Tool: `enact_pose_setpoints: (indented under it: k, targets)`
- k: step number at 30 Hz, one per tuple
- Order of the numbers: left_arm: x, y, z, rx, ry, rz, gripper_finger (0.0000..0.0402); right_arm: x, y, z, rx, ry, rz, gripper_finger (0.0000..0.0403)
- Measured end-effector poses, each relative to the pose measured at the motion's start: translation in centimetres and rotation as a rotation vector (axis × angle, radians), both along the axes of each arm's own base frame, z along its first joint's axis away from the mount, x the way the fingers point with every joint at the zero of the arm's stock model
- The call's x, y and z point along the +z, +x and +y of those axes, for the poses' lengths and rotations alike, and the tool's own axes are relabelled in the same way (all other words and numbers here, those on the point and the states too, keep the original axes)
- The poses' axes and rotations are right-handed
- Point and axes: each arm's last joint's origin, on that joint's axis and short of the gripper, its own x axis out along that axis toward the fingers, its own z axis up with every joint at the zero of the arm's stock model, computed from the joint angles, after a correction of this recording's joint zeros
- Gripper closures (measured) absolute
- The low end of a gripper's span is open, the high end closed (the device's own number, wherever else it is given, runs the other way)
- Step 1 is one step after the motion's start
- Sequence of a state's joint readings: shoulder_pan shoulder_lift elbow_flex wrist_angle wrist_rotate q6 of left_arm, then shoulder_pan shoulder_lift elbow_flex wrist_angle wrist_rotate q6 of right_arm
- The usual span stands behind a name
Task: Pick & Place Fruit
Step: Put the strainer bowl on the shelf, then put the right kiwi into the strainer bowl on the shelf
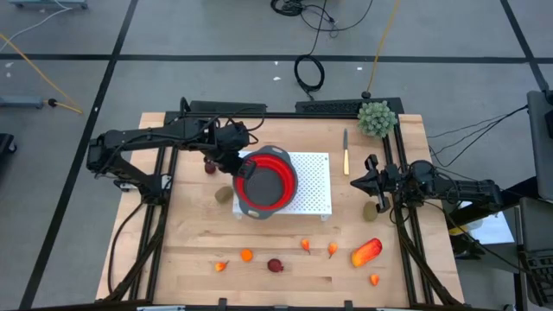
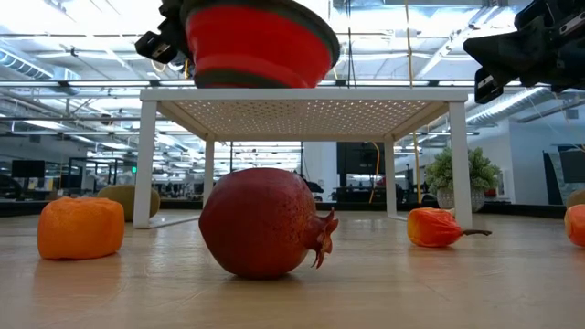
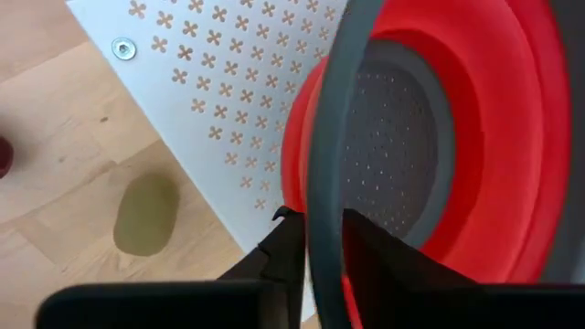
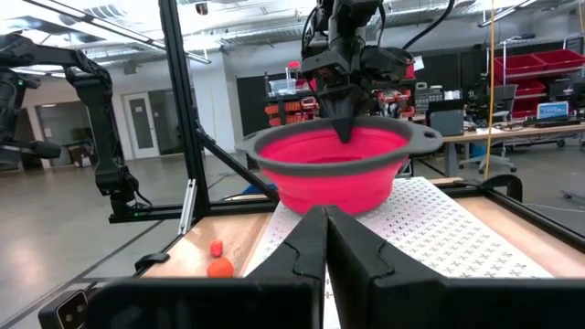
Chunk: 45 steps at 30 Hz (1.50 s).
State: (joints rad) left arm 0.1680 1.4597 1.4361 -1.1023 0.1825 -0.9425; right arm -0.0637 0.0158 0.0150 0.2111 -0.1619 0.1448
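A red colander (image 1: 266,181) with a grey rim sits on a white perforated stand (image 1: 315,186). My left gripper (image 3: 320,228) is at the colander's left rim, coming down from above, slightly open around it. My right gripper (image 1: 370,177) waits shut near the table's right edge, touching nothing. Fruit lies on the wooden table. One brown kiwi (image 1: 224,195) is left of the stand and another (image 1: 371,209) is under my right gripper. A dark red ball (image 1: 210,167) sits at the left and another (image 1: 275,265) at the near side. The red-orange oblong (image 1: 366,251) and small orange bits (image 1: 246,255) are close by. My left gripper has the colander's grey rim (image 3: 322,183) between its two fingers, one finger inside the bowl and one outside. The fingers slant down from above on the colander's left side (image 4: 345,128). The colander stays upright, its bottom on or just over the stand's top (image 2: 302,91).
A green bushy ball (image 1: 377,118) stands at the table's far right corner, with a slim wooden-handled knife (image 1: 346,151) lying beside the stand. The stand's right half is bare. Fruit is scattered along the near strip of the table.
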Motion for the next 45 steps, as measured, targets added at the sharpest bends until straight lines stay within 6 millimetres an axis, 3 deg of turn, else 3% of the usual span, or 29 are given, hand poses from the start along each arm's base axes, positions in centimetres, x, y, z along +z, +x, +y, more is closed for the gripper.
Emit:
enact_pose_setpoints:
  k: [15,22,33,45]
  targets:
    - [-0.4,-1.0,-0.1,-0.024,0.003,0.105,0.0247,0.0,0.0,0.0,0.000,0.000,-0.001,0.0403]
    - [0.8,-2.1,-0.2,-0.021,0.043,0.052,0.0226,0.0,0.0,0.0,0.000,0.000,-0.001,0.0403]
    - [4.8,-7.3,-0.8,0.152,0.177,-0.073,0.0224,0.0,0.0,0.0,0.000,0.000,-0.001,0.0403]
    - [6.0,-12.2,-1.9,0.279,0.345,-0.024,0.0224,0.0,0.0,0.0,0.000,0.000,-0.001,0.0403]
